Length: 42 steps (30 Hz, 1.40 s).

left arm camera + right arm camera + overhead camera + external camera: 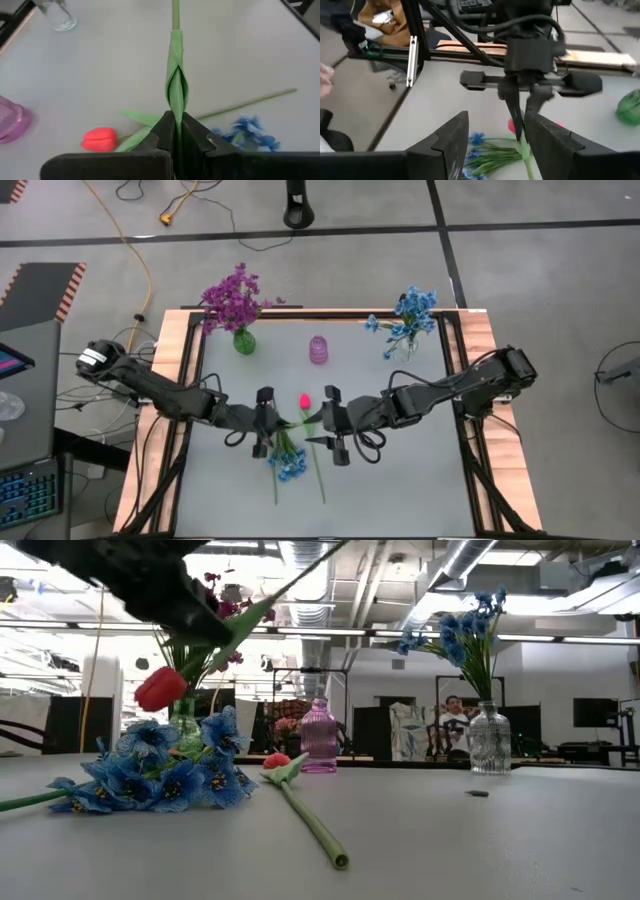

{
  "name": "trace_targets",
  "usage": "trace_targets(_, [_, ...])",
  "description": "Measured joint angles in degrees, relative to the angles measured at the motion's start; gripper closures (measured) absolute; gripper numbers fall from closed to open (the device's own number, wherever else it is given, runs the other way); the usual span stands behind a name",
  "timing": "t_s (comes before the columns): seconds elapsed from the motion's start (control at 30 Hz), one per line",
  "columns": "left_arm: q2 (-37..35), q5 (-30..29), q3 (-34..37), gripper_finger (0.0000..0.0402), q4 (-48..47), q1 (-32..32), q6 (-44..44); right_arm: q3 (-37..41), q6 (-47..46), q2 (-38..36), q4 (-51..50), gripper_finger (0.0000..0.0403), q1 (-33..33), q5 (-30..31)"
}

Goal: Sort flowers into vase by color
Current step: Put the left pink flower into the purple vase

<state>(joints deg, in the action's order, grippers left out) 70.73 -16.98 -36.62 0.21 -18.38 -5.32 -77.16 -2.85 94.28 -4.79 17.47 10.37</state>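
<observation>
Left gripper (263,423) clamped on a tulip stem (175,95); right gripper (333,426) half open, holding nothing.

High view, left to right: purple flowers (233,298) in green vase (244,341) upper left, pink vase (318,349) centre, blue flowers (406,318) upper right. Only the low view shows the held red tulip (161,688) raised above the loose blue sprig (165,772) and a second tulip (277,761) lying flat.

No text, label, brand, number or sign can be read in any of the views. The pale grey bench (400,480) bears no legible marking, and neither do the translucent pink ribbed glass vase (318,350) or the dark robot arms.
</observation>
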Motion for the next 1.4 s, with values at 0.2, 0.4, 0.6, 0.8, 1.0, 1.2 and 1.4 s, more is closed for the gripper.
trace_targets(0.2, [0.8, 3.5, -5.0, 0.0400, -4.6, 4.2, -2.2, -3.2, 6.2, -0.1, -5.1, 0.0180, -0.1, 0.1])
trace_targets(0.4, [0.6, 7.1, -9.0, 0.0400, -3.5, 7.2, -8.6, -3.3, 9.4, 0.0, -8.7, 0.0194, -1.3, 0.3])
trace_targets(0.6, [0.7, 9.0, -11.9, 0.0400, -3.7, 8.3, -13.4, -3.3, 16.3, 0.7, -9.6, 0.0210, -2.3, 5.2])
trace_targets(0.8, [0.7, 10.8, -12.5, 0.0400, -3.6, 8.3, -18.0, -3.3, 25.1, 2.1, -9.9, 0.0216, -2.4, 9.6])
trace_targets(1.0, [0.7, 12.1, -12.5, 0.0400, -3.9, 8.4, -21.9, -3.3, 33.0, 2.6, -10.2, 0.0216, -1.7, 15.1])
trace_targets(1.2, [0.7, 13.0, -12.5, 0.0400, -3.2, 8.4, -24.5, -3.3, 39.1, 2.6, -9.8, 0.0216, -1.1, 19.6])
trace_targets(1.4, [0.7, 13.8, -12.5, 0.0400, -3.3, 8.4, -25.9, -3.3, 40.0, 2.6, -11.5, 0.0216, -1.0, 19.8])
